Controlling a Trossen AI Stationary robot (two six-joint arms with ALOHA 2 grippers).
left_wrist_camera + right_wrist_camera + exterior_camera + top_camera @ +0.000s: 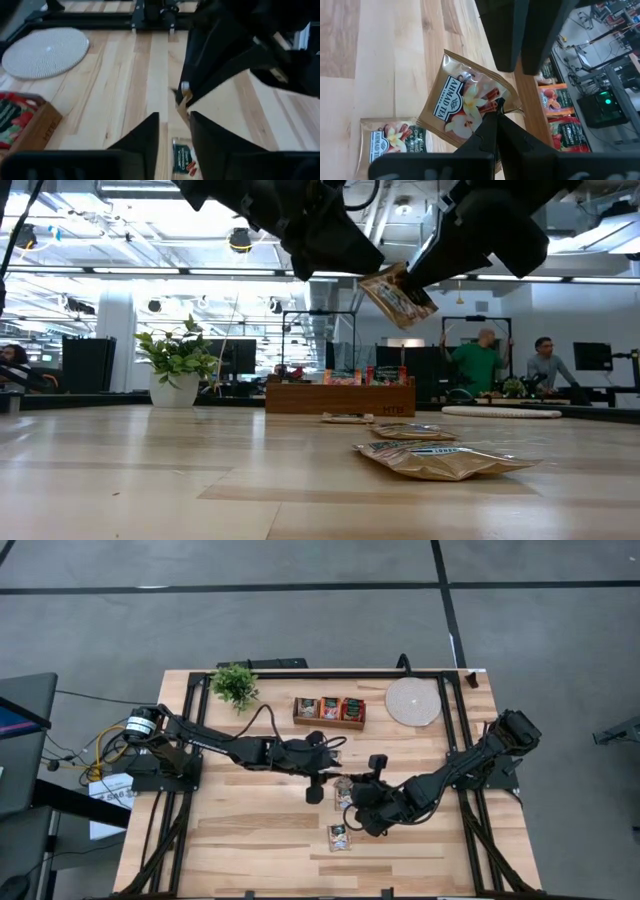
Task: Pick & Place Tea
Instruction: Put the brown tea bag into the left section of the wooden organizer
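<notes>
The right claw (496,117) is pinched tight on the edge of one tea sachet (465,102), its two dark fingers meeting on the packet's rim. The low view shows what the overhead camera hides: that sachet (398,295) hangs tilted in the air, well clear of the table (150,480), between the two arms. From above, the right claw (352,798) sits near the middle of the table, and the left claw (318,780) is just beside it. The left wrist view shows the left claw's fingers (145,137) standing slightly apart with nothing between them.

Other sachets lie flat on the wood: one near the front (340,837), another just under the grippers (343,790). Only the right wrist view reads the print on a sachet lying below the held one (390,142). The wooden tray (329,712) at the back holds red sachets (351,708). A round woven mat (413,701) lies beside it, and a small plant (235,684) on the tray's other side.
</notes>
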